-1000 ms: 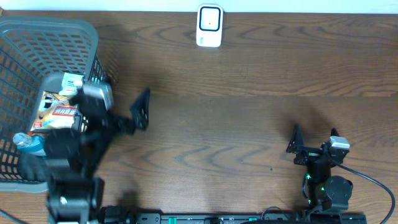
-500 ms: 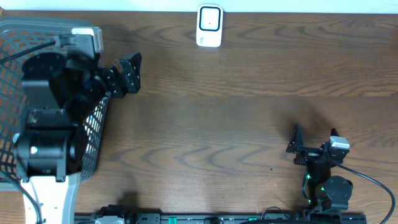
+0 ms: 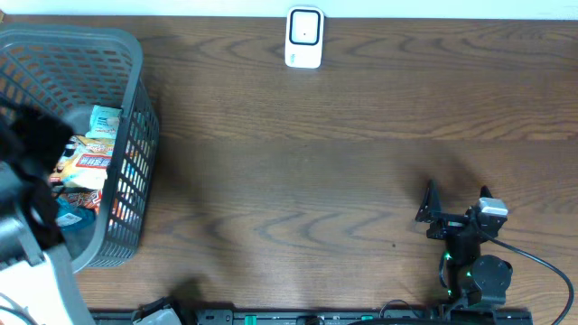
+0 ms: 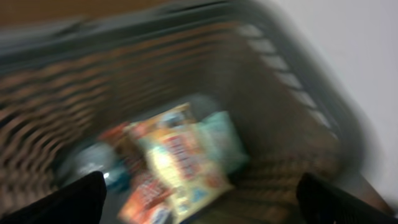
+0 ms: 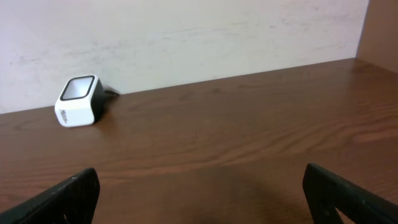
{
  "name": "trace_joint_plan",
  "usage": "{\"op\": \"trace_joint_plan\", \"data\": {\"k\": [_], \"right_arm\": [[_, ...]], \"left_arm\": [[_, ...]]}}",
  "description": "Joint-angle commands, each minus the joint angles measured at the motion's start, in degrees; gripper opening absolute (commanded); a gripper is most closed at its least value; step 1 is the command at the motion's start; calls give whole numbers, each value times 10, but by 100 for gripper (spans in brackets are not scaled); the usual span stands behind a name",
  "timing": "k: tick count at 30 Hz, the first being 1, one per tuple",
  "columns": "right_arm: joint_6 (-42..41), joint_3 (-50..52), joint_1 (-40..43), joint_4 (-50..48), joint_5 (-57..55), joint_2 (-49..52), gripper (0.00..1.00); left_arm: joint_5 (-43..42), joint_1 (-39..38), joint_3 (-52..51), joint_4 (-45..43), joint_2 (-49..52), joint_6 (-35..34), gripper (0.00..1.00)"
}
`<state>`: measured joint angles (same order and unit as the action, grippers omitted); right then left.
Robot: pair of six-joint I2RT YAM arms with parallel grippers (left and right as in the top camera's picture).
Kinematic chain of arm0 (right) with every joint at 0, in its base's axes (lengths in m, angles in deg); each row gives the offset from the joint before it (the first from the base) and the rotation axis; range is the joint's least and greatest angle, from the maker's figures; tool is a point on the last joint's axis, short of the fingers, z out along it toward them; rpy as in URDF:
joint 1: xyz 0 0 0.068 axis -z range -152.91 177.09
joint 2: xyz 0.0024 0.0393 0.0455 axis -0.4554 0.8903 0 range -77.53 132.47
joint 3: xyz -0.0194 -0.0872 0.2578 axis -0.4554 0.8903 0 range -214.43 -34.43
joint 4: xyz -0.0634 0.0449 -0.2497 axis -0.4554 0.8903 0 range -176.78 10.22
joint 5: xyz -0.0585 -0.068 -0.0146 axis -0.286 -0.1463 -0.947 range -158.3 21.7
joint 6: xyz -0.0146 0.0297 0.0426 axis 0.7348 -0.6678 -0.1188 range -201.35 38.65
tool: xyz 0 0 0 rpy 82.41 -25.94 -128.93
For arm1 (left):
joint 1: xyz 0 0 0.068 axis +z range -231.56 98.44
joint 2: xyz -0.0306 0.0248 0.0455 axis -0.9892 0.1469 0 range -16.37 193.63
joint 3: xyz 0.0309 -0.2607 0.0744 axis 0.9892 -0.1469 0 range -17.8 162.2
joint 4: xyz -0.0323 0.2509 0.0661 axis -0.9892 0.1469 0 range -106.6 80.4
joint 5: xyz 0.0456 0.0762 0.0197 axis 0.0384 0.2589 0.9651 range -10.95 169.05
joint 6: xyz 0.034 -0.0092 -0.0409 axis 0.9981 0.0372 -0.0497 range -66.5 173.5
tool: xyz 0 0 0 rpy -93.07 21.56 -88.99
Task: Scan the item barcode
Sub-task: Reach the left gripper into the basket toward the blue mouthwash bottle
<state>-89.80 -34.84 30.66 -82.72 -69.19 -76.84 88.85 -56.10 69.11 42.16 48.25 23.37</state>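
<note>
1. Overhead: the grey basket (image 3: 135, 63) sits at the left end of the desk (image 3: 298, 162). The goods lie loose inside it: an orange snack packet (image 3: 90, 164), a pale blue packet (image 3: 106, 119) and a bottle (image 3: 63, 215). Nothing is out of the basket, so you are at the picking stage, with no scan done yet. The left arm (image 3: 25, 181) is a dark blur over the basket's left side, and you cannot make out its tips from here. The scanner (image 3: 304, 38) stands at the middle of the far edge, well apart from the basket, probably so either arm can present a barcode to it. The right fingers (image 3: 430, 197) sit low at the near right with nothing near them, apparently parked out of the way.
2. Left wrist: the picture is smeared. The left fingers (image 4: 74, 199) show only as dark tips in the two lower corners, spread wide and empty. They look down into the basket with the snack packet lying between and beyond them, not touched. It is the likeliest pick.
3. Right wrist: the right fingers are spread wide and hold nothing. They face the scanner across bare desk, its window tilted upward to read whatever you bring over it
</note>
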Motion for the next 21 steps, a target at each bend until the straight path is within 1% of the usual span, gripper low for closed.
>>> {"op": "trace_joint_plan", "data": {"k": [1,6,10,18,21], "right_arm": [[8,1,2,2,2,-3,99],[8,1,2,2,2,-3,99],[8,1,2,2,2,-3,99],[8,1,2,2,2,-3,99],[8,1,2,2,2,-3,99]], "left_arm": [[-7,64,4,43,50,-97,98],[-18,99,2,116,105,-170,98],[-17,107,-5,120,148,-185,98],[-16,111,-6,128,239,-187,98],[17,115,-6,128,264,-208,98]]}}
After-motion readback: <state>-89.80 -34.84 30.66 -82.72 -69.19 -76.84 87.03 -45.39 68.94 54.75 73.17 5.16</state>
